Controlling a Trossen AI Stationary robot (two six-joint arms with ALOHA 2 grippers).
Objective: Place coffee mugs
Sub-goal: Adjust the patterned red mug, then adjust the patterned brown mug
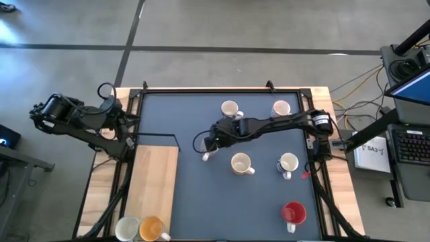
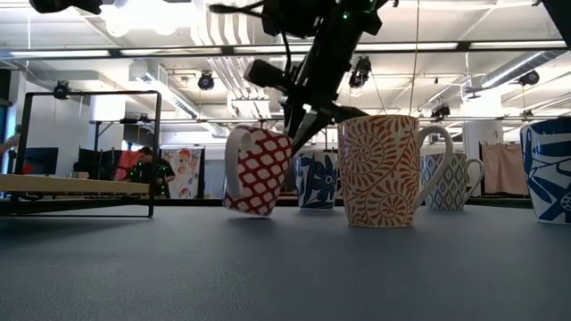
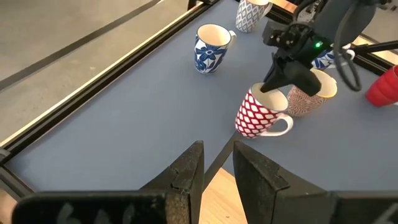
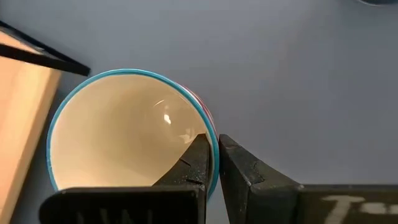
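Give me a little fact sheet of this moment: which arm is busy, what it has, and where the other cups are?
Busy arm: right gripper, shut on the rim of the red-patterned mug
Mug state: tilted, one edge off the blue mat
Idle arm: left gripper, at the table's left edge, holding nothing
Nearest neighbour: orange swirl mug, upright
Elsewhere: red mug at the mat's near right

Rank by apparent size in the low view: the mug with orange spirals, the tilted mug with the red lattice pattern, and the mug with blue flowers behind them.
1. Orange-spiral mug, largest.
2. Red-lattice mug, pinched at its rim by the right gripper.
3. Blue-flower mug, smallest.

Nearness to the camera drives this; true sizes may well match.
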